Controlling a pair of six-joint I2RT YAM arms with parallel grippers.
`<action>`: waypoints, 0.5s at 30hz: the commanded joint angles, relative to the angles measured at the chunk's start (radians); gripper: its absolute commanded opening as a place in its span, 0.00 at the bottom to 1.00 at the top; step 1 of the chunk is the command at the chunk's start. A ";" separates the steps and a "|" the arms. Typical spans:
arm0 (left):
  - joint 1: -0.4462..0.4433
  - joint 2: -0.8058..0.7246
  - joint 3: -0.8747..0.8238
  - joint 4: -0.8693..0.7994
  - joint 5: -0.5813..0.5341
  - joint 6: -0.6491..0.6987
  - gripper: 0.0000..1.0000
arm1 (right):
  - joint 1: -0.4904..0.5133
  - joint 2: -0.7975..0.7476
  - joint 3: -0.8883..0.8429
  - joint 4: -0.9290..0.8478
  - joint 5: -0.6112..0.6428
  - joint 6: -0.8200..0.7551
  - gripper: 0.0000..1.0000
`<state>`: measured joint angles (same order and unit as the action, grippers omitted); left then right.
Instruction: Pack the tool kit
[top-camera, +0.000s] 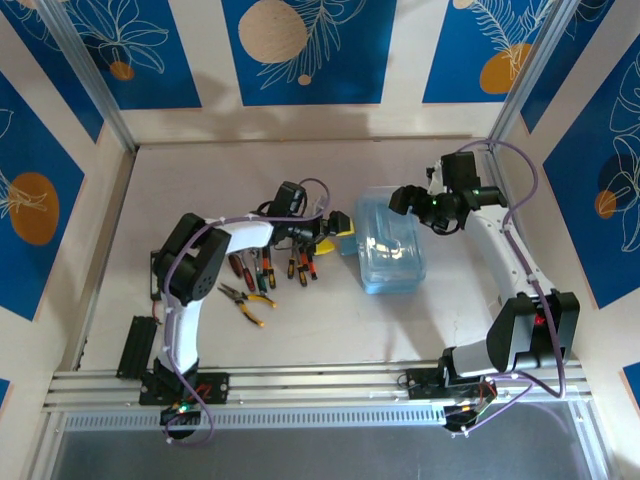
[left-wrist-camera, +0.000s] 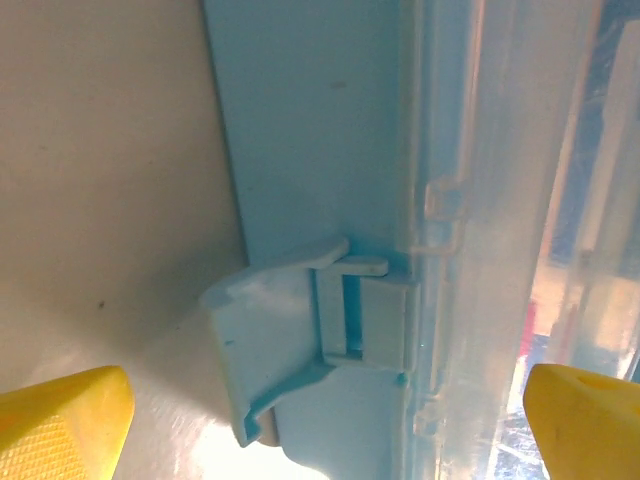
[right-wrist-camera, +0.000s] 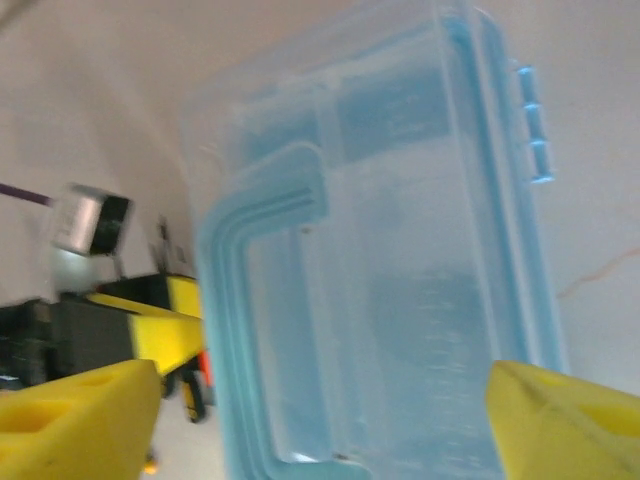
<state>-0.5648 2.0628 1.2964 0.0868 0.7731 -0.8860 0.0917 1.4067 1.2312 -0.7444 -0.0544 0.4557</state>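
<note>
Translucent blue case (top-camera: 390, 252) rests on pale table (top-camera: 200, 190).

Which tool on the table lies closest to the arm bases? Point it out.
The yellow-handled pliers: they lie apart, nearer than the row of screwdrivers behind them.

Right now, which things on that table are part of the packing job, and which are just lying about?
Part of the job: light-blue case, screwdrivers, pliers.
Just lying about: black block at the table's left edge.
</note>
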 joint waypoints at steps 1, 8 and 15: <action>0.005 -0.072 0.085 -0.254 -0.085 0.185 1.00 | 0.019 0.032 0.024 -0.090 0.108 -0.060 0.93; 0.006 -0.127 0.207 -0.545 -0.268 0.362 1.00 | 0.056 0.106 0.025 -0.092 0.163 -0.095 0.99; 0.014 -0.171 0.211 -0.630 -0.331 0.411 1.00 | 0.073 0.181 0.028 -0.071 0.178 -0.110 0.98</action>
<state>-0.5602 1.9224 1.4990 -0.4454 0.4919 -0.5335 0.1555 1.5639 1.2377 -0.8074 0.1047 0.3679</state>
